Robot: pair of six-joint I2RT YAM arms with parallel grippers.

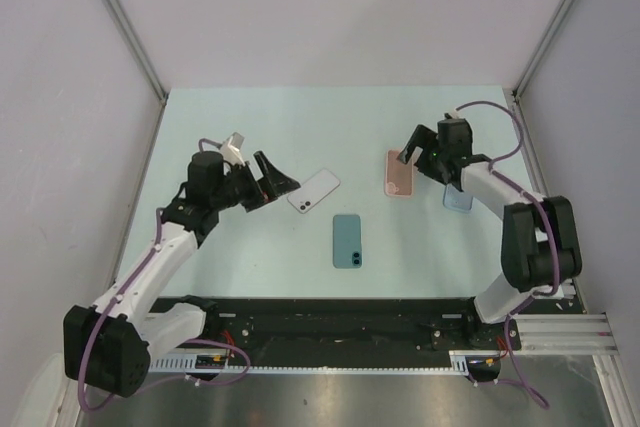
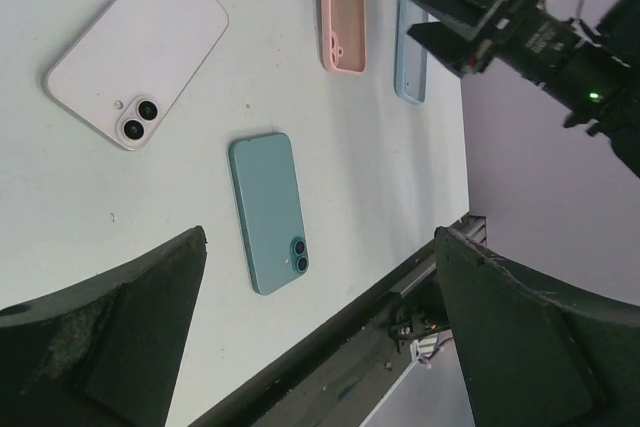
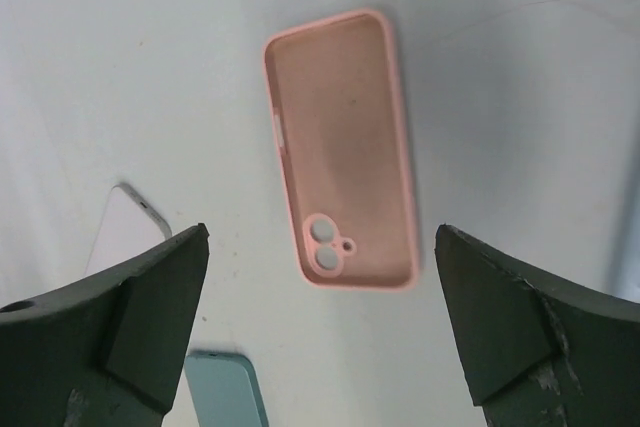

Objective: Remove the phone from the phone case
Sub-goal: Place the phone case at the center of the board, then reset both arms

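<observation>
An empty pink phone case (image 1: 401, 174) lies open side up at the middle right of the table; it also shows in the right wrist view (image 3: 340, 147). A light blue case (image 1: 457, 198) lies just right of it, partly under the right arm. A pale pink-white phone (image 1: 313, 191) and a teal phone (image 1: 347, 240) lie bare, backs up, in the middle. My left gripper (image 1: 278, 182) is open and empty, just left of the pale phone. My right gripper (image 1: 420, 151) is open and empty above the pink case's far end. In the wrist views the left gripper (image 2: 320, 237) and right gripper (image 3: 322, 230) hold nothing.
The left wrist view shows the pale phone (image 2: 135, 47), teal phone (image 2: 268, 212), pink case (image 2: 343, 7) and blue case (image 2: 411, 52). The black rail (image 1: 340, 332) runs along the table's near edge. Grey walls enclose the left, back and right.
</observation>
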